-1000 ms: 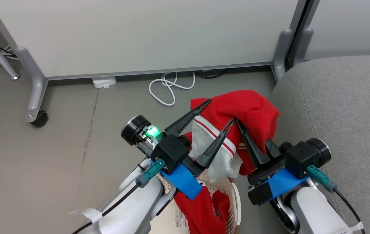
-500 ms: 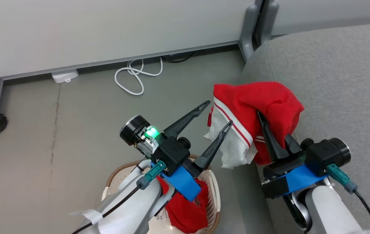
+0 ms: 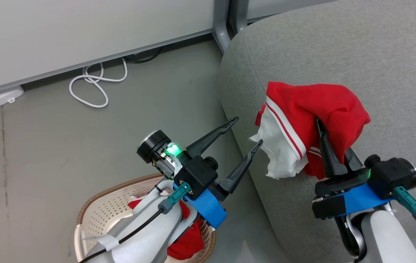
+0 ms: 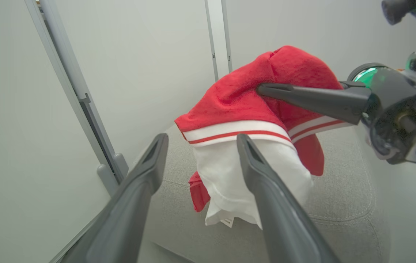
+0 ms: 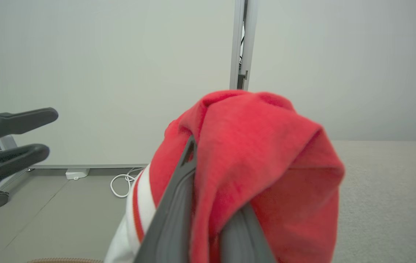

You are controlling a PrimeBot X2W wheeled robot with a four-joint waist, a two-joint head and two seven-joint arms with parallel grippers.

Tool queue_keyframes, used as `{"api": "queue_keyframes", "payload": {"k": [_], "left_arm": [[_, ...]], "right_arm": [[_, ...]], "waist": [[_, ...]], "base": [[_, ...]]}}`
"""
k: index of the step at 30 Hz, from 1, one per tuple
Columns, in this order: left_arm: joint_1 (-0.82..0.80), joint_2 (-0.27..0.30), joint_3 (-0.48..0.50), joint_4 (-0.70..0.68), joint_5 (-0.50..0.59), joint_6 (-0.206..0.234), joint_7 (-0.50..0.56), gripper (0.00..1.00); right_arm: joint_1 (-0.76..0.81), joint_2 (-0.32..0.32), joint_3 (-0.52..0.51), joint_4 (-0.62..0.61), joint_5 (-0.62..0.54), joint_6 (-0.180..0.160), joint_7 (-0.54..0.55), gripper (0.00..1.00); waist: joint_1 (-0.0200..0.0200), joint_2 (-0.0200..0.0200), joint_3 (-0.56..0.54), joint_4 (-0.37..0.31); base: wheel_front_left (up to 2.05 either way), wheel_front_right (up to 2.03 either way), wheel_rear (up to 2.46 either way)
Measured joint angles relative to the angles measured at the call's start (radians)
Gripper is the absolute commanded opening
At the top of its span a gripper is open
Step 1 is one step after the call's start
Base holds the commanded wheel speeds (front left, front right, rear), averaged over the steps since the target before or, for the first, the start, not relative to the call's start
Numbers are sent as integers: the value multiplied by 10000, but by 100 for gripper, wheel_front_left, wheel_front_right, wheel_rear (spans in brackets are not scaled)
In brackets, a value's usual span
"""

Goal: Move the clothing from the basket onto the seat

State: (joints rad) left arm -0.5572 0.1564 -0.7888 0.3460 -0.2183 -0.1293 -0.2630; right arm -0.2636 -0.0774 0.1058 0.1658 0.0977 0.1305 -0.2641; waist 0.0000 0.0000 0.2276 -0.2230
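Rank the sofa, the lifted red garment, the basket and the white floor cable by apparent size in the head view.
1. sofa
2-3. red garment and basket, too alike to split: the basket is partly hidden and cropped
4. white cable

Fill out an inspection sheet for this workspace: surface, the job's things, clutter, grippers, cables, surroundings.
Surface: grey floor, a dark scuff line along it.
Job's things: red garment hanging over the seat, contact with it unclear; second red garment in the basket, which stands on the floor beside the seat.
Clutter: nothing seen.
Grippers: left gripper open and empty, near the seat's edge; right gripper shut on the red garment.
Cables: white cable looped on the floor; white power block by the panel.
Surroundings: pale partition panels with a grey post.
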Motion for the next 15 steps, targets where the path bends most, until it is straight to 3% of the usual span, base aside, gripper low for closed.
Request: {"api": "queue_keyframes", "payload": {"k": [7,15], "left_arm": [[-90,-6,-117,61,-15,-2,0,100],[-91,2,-205,84,-48,-2,0,100]], "right_arm": [[285,40,-445,-161,-65,0,2,0],[332,69,-863,-349,-77,2,2,0]], "waist": [[0,1,-27,-418],[0,0,-83,-400]], "base": [[0,0,0],[0,0,0]]}}
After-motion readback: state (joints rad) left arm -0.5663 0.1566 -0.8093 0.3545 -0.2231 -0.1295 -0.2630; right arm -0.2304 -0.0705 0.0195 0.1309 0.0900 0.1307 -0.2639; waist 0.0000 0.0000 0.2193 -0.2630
